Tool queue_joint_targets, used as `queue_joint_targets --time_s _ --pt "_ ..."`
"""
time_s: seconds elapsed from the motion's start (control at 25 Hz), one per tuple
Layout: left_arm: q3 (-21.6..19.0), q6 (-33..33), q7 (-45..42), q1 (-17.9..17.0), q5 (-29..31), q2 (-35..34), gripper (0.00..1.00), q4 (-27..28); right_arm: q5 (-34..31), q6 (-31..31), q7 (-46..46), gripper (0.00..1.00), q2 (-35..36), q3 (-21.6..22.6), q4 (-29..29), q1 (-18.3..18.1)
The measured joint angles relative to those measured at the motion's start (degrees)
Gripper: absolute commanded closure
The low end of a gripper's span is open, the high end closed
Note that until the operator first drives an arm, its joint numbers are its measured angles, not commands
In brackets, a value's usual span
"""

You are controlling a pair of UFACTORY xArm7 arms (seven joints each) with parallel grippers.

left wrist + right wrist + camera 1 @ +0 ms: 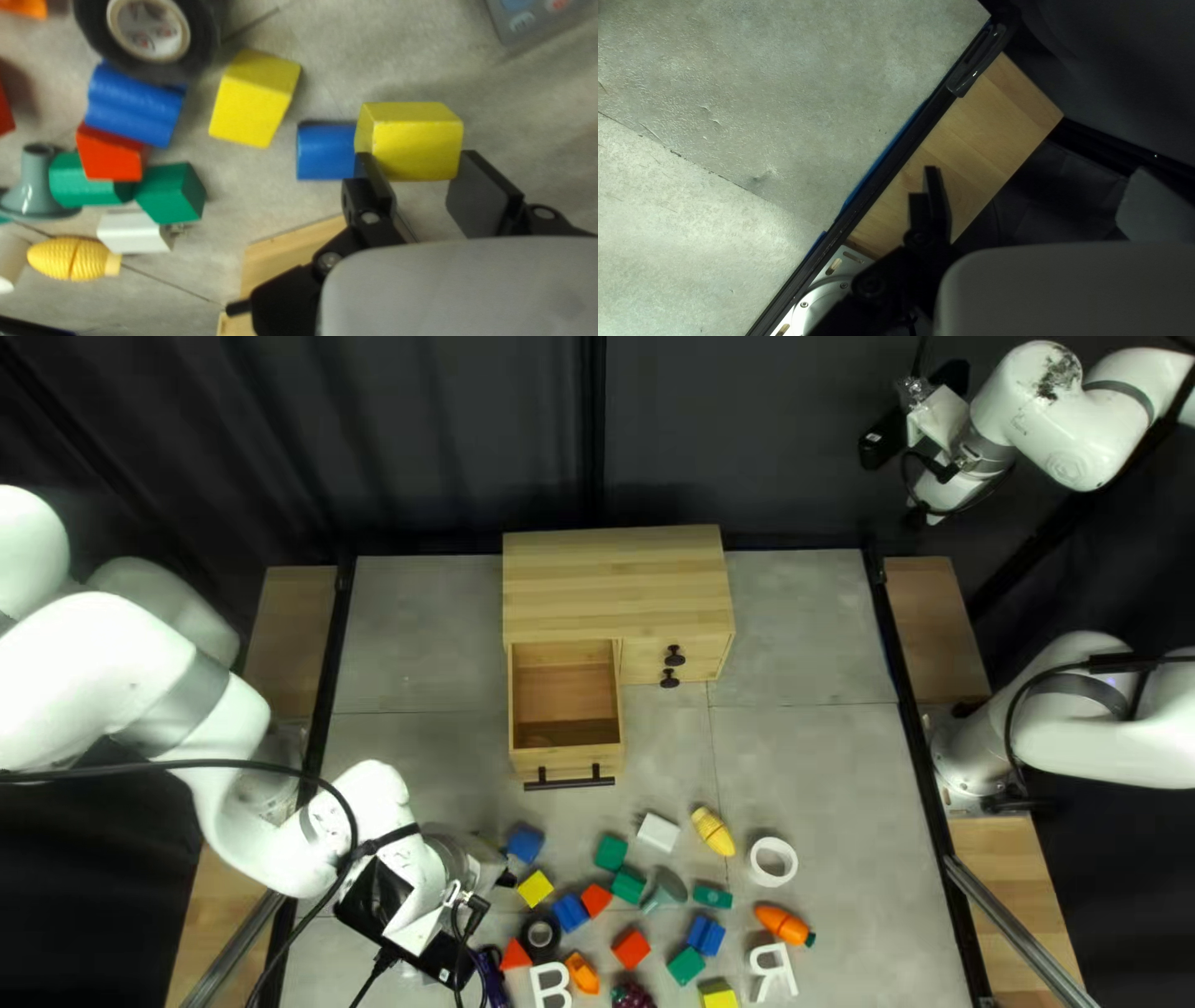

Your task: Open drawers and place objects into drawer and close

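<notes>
Wooden drawer [570, 763] open, yellow block [416, 146] seemingly aloft

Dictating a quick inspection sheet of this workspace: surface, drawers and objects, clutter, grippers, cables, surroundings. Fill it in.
Surface: grey tabletop, thin seams; no spill seen.
Job's things: pale wooden chest, left drawer pulled out, nothing seen inside; yellow toy corn and orange toy carrot outside it.
Clutter: black tape roll and white ring among coloured blocks.
Grippers: left shut on a yellow block; right unreadable.
Cables: black, along both arms.
Surroundings: dark curtain; people: nothing seen.
</notes>
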Motion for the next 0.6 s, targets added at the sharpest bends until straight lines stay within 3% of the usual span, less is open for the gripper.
queue_joint_targets --time_s 0.4,0.6 --pt "2.3 15.2 3.0 1.3 -7.2 -2.1 1.00 15.0 0.0 0.0 0.0 0.00 0.0 0.0 0.0 0.0" --pt "4.7 18.0 4.0 3.4 -7.7 -3.2 1.00 18.1 0.0 0.0 0.0 0.00 0.0 0.0 0.0 0.0"
